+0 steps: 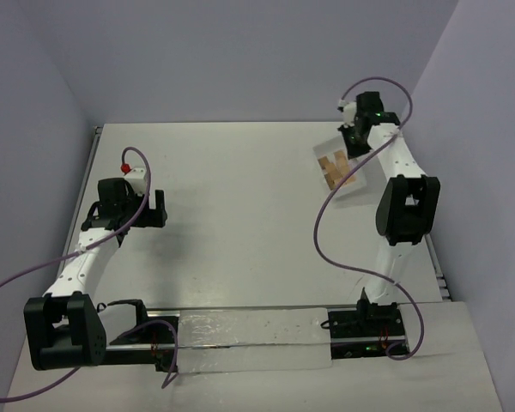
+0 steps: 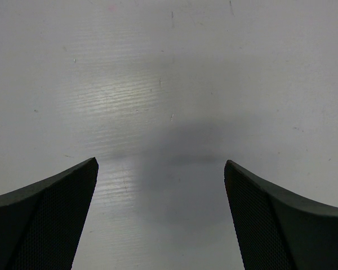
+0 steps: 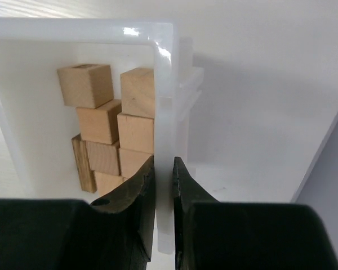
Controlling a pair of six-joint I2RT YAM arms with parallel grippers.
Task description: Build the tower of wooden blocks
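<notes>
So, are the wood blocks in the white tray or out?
In: the visible wood blocks lie packed within the white tray.

The tray wall (image 3: 164,84), clamped by the right gripper (image 3: 164,169), bars side access to the wood blocks (image 3: 136,132); open table (image 1: 240,215) lies leftward.

White desk (image 1: 240,215), matte, light scuffs and tiny dark specks seen close up. Soft glare patch on surface in left wrist view. Pale lavender walls (image 1: 240,51) close desk in at back, left and right. Translucent white tray (image 3: 164,73) held above far right part of desk, turned at angle to desk edges. Tray has thin upright walls, rounded glossy corner, stepped moulding on outside of one wall. Clear wrinkled sheet (image 1: 249,330) lies along near edge of desk.
</notes>
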